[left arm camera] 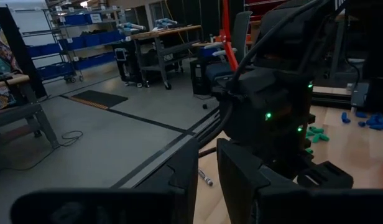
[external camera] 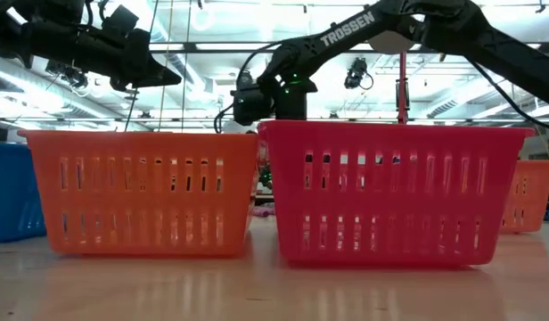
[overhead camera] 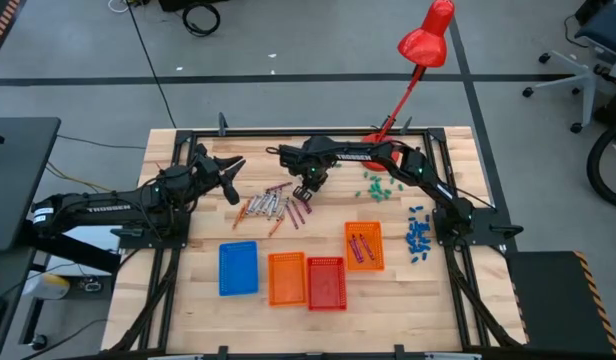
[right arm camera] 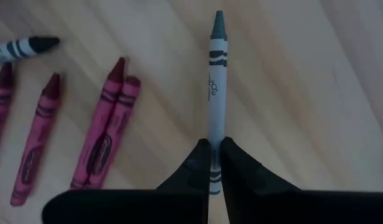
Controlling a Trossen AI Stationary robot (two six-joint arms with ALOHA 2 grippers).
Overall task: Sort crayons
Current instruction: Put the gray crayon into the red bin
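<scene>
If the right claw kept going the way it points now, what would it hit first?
Probably the bare wooden tabletop: the right claw, shut on a grey-white paper-wrapped crayon, points down at it, though depth is unclear.

Bright overhead lighting, dim left-wrist view.

The high view looks straight down from well above the wooden table (overhead camera: 288, 320), taking in both arms. The low view sits at tabletop level, close against the red tray (external camera: 395, 192) beside the orange tray (external camera: 141, 192), facing the room. Each wrist view looks forward past its own fingers, the right one close over the table.
</scene>
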